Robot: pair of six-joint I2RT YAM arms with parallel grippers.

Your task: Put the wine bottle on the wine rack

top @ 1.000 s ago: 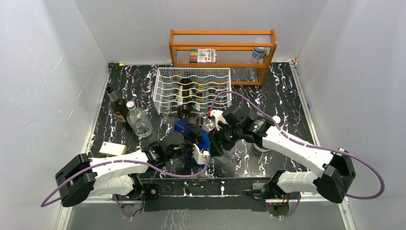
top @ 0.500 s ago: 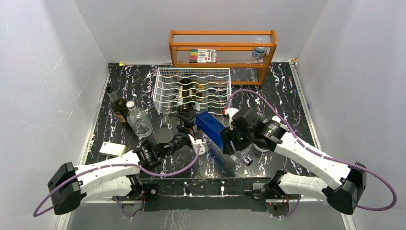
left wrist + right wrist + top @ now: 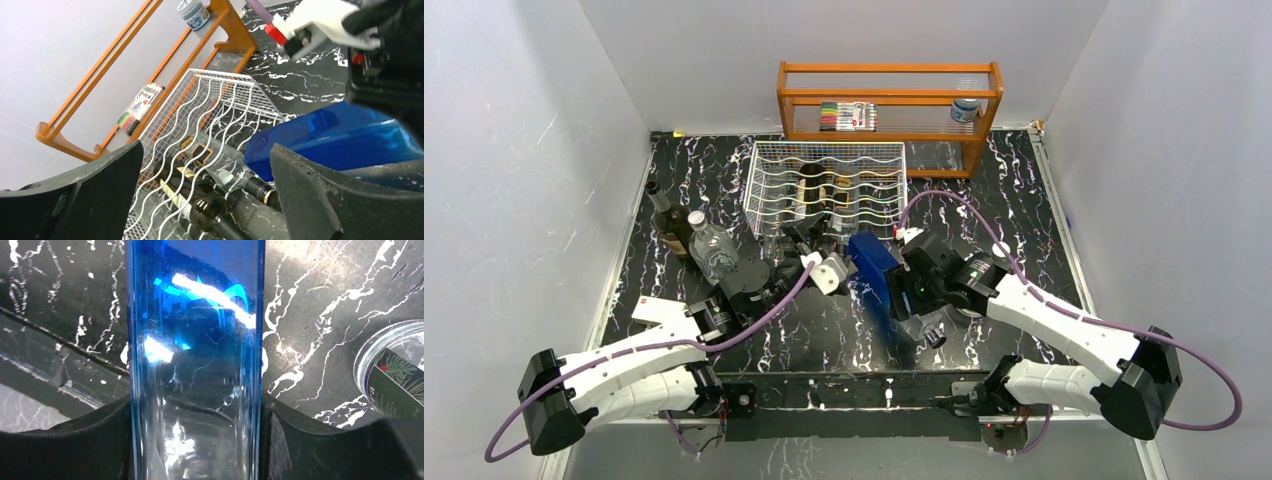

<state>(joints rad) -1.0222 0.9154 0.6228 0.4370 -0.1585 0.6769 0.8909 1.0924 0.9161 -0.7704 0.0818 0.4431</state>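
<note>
One wine bottle (image 3: 872, 268), blue glass, flat-sided, held tilted above the surface (image 3: 1024, 200), just in front of the right front corner of the wine rack (image 3: 829, 185) and not in any cradle. One right gripper (image 3: 195, 440), clamped on the bottle's body with a finger (image 3: 75, 440) pressed to each side. The wine rack stands mid-surface towards the back, with one dark bottle and clear bottles (image 3: 809, 195) lying in its cradles. One left gripper (image 3: 207, 160), spread wide and holding nothing, faces the rack front, just left of the blue bottle. One clear round container (image 3: 395, 375) on the surface beside the bottle. One dark upright bottle (image 3: 667, 225) and one clear upright bottle (image 3: 714, 255) at the left, close together. One white box (image 3: 659, 312) nearer. One orange shelf (image 3: 889, 95) behind the rack, carrying a marker pack (image 3: 849, 115) and a small jar (image 3: 964, 110).
</note>
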